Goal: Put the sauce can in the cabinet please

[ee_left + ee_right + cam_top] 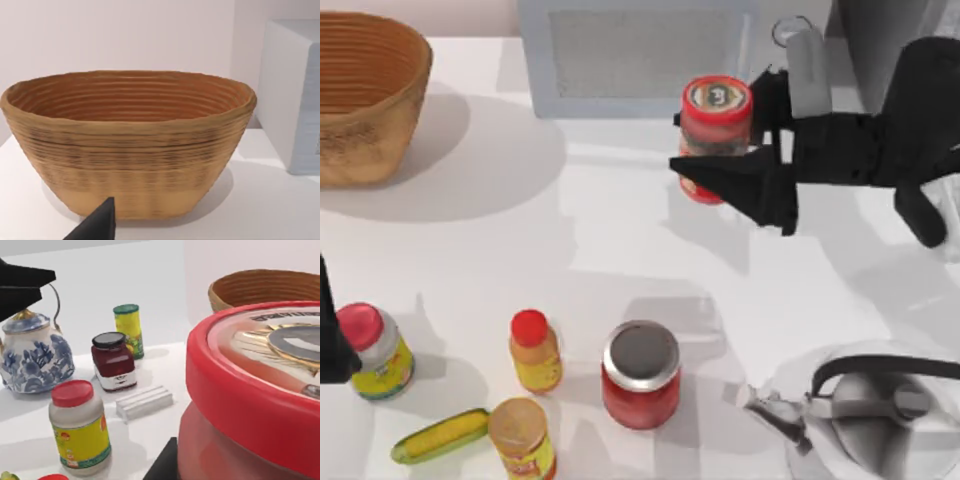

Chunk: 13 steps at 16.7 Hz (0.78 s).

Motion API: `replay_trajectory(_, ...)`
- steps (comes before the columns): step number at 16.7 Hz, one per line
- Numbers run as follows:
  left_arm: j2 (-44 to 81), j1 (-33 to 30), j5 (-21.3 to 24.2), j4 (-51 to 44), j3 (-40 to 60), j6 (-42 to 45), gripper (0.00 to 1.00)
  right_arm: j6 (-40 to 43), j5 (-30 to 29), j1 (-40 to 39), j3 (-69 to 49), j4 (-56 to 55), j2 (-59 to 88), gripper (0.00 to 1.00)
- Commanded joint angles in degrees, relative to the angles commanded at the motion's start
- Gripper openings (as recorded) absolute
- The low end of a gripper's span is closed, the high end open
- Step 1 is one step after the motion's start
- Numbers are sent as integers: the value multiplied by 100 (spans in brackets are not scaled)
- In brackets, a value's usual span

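My right gripper [693, 143] is shut on the sauce can [716, 98], a red cylinder whose red-rimmed top has a silver centre. It holds the can upright above the table, just in front of the right part of the cabinet [638, 55], a pale-framed box with a grey speckled panel at the back. Close up in the right wrist view, the can [260, 390] shows its red rim. The cabinet's pale side [295, 95] shows in the left wrist view. My left arm [330, 340] is parked at the table's left edge.
A wicker basket [365, 95] stands back left. Along the front are a red-lidded jar [375, 352], a yellow bottle [535, 350], a larger red jar [640, 375], a tan-topped can [523, 438] and a kettle [880, 410].
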State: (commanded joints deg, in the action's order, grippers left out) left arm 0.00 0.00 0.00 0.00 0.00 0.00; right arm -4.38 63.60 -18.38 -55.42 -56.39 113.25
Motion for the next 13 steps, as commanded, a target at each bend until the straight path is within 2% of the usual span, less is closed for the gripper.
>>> replay_trajectory(7, 0, 0, 0, 0, 0, 0, 100, 51, -2112, 878, 1558, 1586, -2613, 0)
replay_trajectory(13, 0, 0, 0, 0, 0, 0, 100, 228, -3639, 1389, 2340, 2385, -6672, 0)
